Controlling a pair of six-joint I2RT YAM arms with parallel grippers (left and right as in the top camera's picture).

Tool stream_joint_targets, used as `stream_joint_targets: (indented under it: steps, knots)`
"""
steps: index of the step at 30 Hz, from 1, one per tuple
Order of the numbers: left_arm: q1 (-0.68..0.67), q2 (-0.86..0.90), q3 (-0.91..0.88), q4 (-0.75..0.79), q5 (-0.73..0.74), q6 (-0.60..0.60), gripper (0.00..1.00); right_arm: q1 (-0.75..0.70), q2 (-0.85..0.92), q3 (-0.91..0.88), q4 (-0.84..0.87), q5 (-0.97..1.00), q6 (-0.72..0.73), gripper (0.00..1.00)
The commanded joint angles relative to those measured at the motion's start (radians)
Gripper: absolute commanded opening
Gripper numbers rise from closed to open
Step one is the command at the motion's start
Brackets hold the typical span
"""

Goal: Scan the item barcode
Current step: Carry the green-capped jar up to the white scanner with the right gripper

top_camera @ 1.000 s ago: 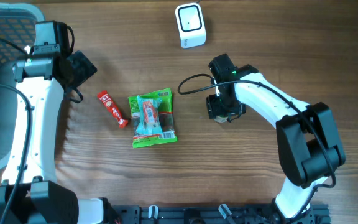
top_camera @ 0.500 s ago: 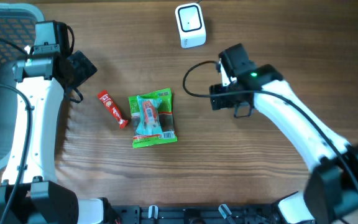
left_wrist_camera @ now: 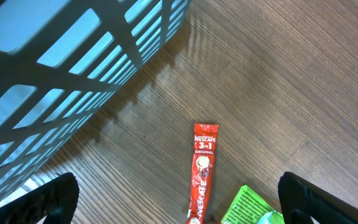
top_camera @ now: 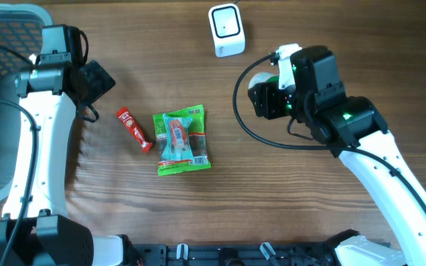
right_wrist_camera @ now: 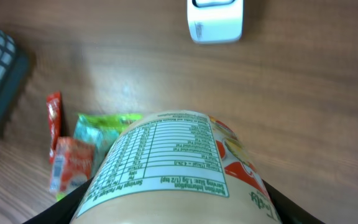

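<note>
Partly cropped container (right_wrist_camera: 166, 165) in right hand (top_camera: 262, 94)

- The table (top_camera: 154, 44) looks to me like wood, fine-grained and matt.
- I read the basket (left_wrist_camera: 104, 37) as moulded plastic, a smooth lattice.
- The scanner (top_camera: 225, 29) is white plastic with a slight gloss.
- The sachet (left_wrist_camera: 204, 168) and the green packet (top_camera: 183, 140) are shiny, crinkled film.
- The container (right_wrist_camera: 173, 162) carries a smooth printed label; I can't tell paper from plastic.

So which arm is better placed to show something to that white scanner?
The right one. The right fingers already grip a labelled tub, raised near the white scanner. The left fingers hang open and empty beside the basket.
</note>
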Motion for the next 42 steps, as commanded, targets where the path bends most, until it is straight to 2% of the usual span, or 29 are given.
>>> stream_joint_targets:
  steps: [1,2,6,9,17,20,22,25,29,34,37,42]
  knots:
    - [0.009,-0.005,0.014,0.002,-0.016,0.005,1.0,-0.002,0.044,0.089,0.04,-0.021,0.004,0.04]
    - [0.009,-0.005,0.014,0.002,-0.016,0.005,1.0,-0.003,0.072,0.139,0.021,-0.021,0.003,0.04]
    - [0.009,-0.005,0.014,0.002,-0.016,0.005,1.0,-0.003,0.328,0.582,-0.232,-0.018,-0.007,0.04]
    - [0.01,-0.005,0.014,0.002,-0.016,0.005,1.0,-0.003,0.48,0.78,-0.311,-0.018,-0.005,0.04]
    - [0.009,-0.005,0.014,0.002,-0.016,0.005,1.0,-0.005,0.727,0.787,-0.025,-0.014,-0.037,0.04]
    - [0.009,-0.005,0.014,0.002,-0.016,0.005,1.0,-0.004,0.813,0.787,0.102,0.051,-0.056,0.05]
    - [0.01,-0.005,0.014,0.002,-0.016,0.005,1.0,-0.004,0.879,0.787,0.227,0.134,-0.077,0.04]
    - [0.009,-0.005,0.014,0.002,-0.016,0.005,1.0,-0.005,0.932,0.787,0.369,0.145,-0.127,0.04]
    - [0.009,-0.005,0.014,0.002,-0.016,0.005,1.0,-0.006,1.006,0.787,0.57,0.161,-0.123,0.04]
    - [0.01,-0.005,0.014,0.002,-0.016,0.005,1.0,-0.01,1.06,0.787,0.729,0.28,-0.121,0.04]
    - [0.01,-0.005,0.014,0.002,-0.016,0.005,1.0,-0.02,1.089,0.787,0.82,0.241,-0.121,0.04]
    - [0.01,-0.005,0.014,0.002,-0.016,0.005,1.0,-0.026,1.098,0.787,0.84,0.211,-0.101,0.04]
